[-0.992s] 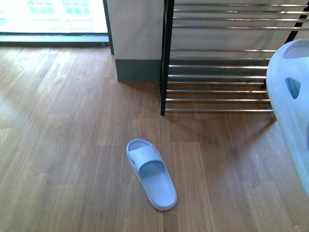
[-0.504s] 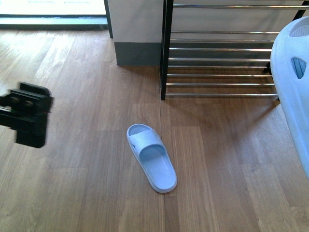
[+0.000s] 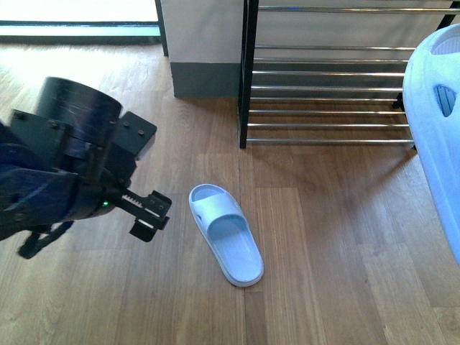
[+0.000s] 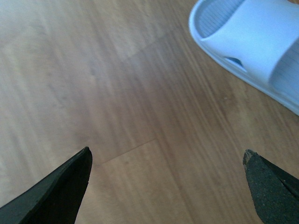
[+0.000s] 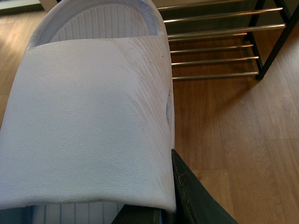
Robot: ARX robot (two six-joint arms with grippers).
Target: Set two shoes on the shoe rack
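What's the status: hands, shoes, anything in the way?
Left gripper open, beside floor slide, not touching. Right gripper shut on second slide, held up. Rack ahead, visible tiers bare; nothing between floor slide and it.

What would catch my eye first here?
A pale blue sandal lies alone on the wooden floor, with the open left tool hovering beside it. A second sandal is gripped by the right tool, in front of the chrome rack.
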